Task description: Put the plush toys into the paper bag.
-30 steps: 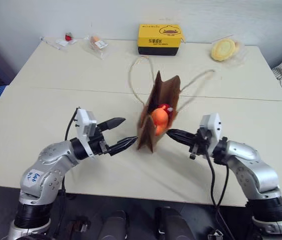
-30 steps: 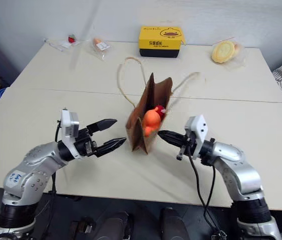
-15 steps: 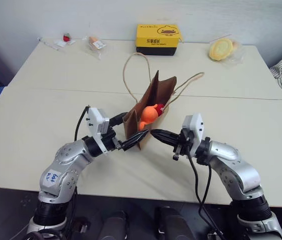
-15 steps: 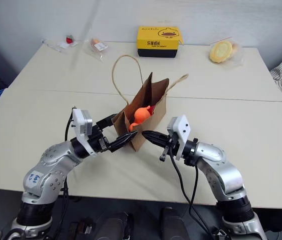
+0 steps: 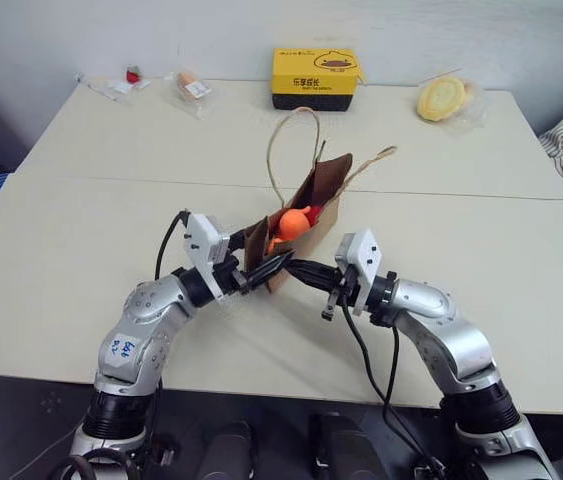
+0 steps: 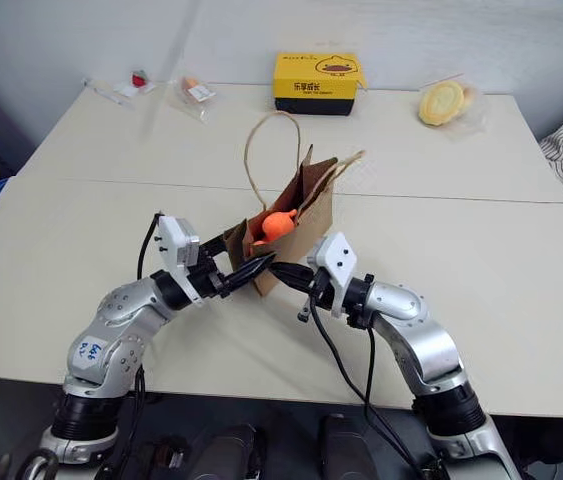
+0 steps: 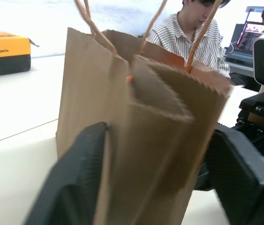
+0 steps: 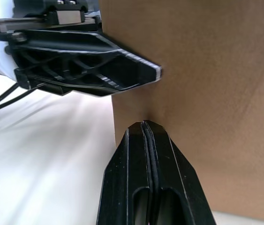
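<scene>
Bag (image 5: 306, 205) stands mid-table, tilted, mouth open toward the robot, cord handles (image 5: 286, 150) sticking up. Orange toy (image 5: 294, 222) sits in the mouth, wholly below the rim; a bit of the red toy (image 5: 313, 210) shows just behind it, deeper in. So both toys look to be in the bag, and the step in hand looks like steadying or squaring the bag to finish. Left gripper (image 7: 160, 187) straddles the near folded edge of the bag, one finger (image 7: 78, 178) on each side; in the left wrist view the paper fills the gap, but I cannot tell if the pads have pinched it or only bracket it. Right gripper (image 8: 146, 140) is clenched with nothing in it, tip pressed against the bag's flat side, just beside the left fingers. Next move, as I judge it: get a firm pinch on the edge with the left, hold the wall with the right, then square the bag up. Risk: thin paper buckles or the bag topples and the toy rolls out.
</scene>
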`<state>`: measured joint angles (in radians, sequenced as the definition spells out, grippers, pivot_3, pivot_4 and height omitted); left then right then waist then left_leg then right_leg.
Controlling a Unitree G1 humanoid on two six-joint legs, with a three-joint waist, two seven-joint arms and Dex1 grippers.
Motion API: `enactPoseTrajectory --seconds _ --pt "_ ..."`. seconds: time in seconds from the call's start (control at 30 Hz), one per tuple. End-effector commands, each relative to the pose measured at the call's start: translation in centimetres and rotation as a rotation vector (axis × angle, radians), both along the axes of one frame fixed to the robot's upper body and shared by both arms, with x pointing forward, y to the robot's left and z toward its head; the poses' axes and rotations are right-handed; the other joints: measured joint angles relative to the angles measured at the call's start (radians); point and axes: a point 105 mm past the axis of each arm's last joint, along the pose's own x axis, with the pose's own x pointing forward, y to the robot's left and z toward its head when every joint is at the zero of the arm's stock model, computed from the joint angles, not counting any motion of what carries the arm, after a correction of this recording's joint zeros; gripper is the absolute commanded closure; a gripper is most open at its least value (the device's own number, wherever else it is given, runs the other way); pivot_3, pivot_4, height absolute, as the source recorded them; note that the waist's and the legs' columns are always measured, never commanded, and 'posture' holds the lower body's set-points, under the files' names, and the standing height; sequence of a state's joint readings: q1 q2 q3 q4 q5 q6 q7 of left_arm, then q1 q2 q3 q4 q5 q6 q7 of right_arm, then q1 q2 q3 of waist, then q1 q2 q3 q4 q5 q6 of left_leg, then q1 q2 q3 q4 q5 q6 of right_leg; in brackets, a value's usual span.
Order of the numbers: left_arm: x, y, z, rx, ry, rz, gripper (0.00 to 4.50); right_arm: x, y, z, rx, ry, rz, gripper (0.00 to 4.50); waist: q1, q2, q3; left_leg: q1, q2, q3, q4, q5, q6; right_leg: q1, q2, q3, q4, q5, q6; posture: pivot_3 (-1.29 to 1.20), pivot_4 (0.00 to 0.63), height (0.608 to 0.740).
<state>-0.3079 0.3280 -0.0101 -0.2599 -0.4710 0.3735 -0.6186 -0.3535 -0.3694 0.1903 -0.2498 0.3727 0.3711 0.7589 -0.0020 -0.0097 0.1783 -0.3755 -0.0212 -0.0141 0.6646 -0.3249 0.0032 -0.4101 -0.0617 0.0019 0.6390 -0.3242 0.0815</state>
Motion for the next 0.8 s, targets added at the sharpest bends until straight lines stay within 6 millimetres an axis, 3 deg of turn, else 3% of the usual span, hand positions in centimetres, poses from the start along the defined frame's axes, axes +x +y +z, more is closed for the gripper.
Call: enactPoseTrajectory --seconds 0.03,0.23,0.43,0.57,0.63,0.8 --pt "-0.4 -0.1 1.0 -0.019 -0.039 -0.044 2.55 -0.8 0.3 1.0 0.000 -0.048 0.030 4.50 0.000 0.000 0.000 0.000 0.000 0.000 0.000 0.000 0.000 0.000 0.000 0.000 0.000 0.000 0.000 0.00 0.150 0.740" --pt "-0.2 0.7 1.8 -0.059 -0.054 -0.031 4.48 -1.1 -0.6 0.5 -0.014 -0.032 0.015 4.50 0.000 0.000 0.000 0.000 0.000 0.000 0.000 0.000 0.000 0.000 0.000 0.000 0.000 0.000 0.000 0.00 0.150 0.740" --pt "-1.3 1.7 3.0 -0.041 -0.052 -0.212 4.48 -2.0 -3.4 0.7 -0.010 -0.038 -0.026 4.50 0.000 0.000 0.000 0.000 0.000 0.000 0.000 0.000 0.000 0.000 0.000 0.000 0.000 0.000 0.000 0.00 0.150 0.740" --pt "-2.1 2.0 2.9 0.046 -0.077 -0.385 4.48 -3.2 -7.8 1.6 -0.024 -0.101 -0.093 4.50 0.005 0.000 0.000 0.000 0.000 0.000 0.000 0.000 0.000 0.001 0.000 -0.001 -0.001 0.000 0.000 0.00 0.150 0.740" --pt "-3.0 1.8 2.6 0.086 -0.099 -0.499 4.48 -4.2 -11.0 2.7 -0.022 -0.151 -0.140 4.50 0.007 0.000 0.000 0.000 -0.001 -0.001 0.000 0.000 0.001 0.002 -0.001 -0.001 -0.002 0.000 0.000 0.00 0.150 0.740" --pt "-3.7 2.3 2.1 0.114 -0.131 -0.652 4.48 -6.3 -16.9 2.9 -0.155 -0.110 -0.242 4.50 0.007 0.000 0.000 0.001 -0.001 0.000 0.000 -0.001 0.002 0.002 0.000 0.000 -0.002 0.000 0.000 0.00 0.150 0.740"
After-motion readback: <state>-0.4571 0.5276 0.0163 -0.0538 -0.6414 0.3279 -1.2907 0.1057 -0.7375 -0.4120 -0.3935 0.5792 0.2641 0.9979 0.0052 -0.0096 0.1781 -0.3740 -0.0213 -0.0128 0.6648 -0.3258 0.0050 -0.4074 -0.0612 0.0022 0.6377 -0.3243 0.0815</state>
